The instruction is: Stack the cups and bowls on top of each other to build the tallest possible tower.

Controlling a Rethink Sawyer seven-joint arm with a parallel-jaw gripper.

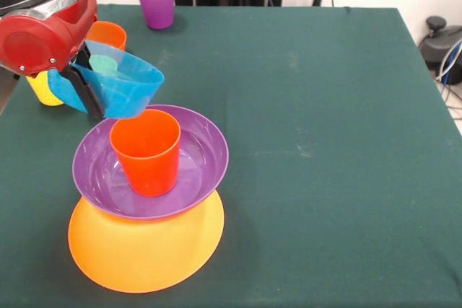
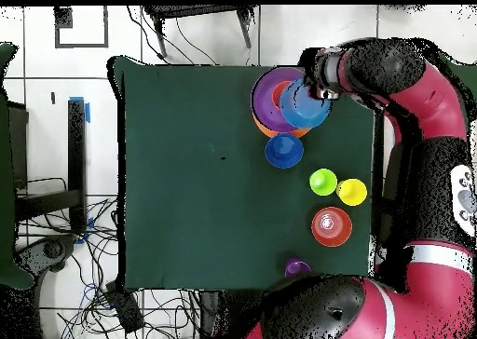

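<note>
Gripper clamping light blue bowl (tilted), hovering just behind orange-red cup atop tower.

No legible text or labels

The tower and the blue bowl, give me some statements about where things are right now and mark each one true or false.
1. The gripper holds a light blue bowl by its rim. True.
2. The orange-red cup stands upside down in the purple bowl. False: it stands mouth up.
3. The purple bowl sits on top of the yellow-orange bowl, which lies upside down. True.
4. The light blue bowl already rests flat on the orange-red cup. False: it is tilted, held beside and above the cup.
5. A purple cup stands at the table's far edge in the front view. True.
6. The dark blue bowl is part of the tower. False: it sits alone on the table beside it.
</note>
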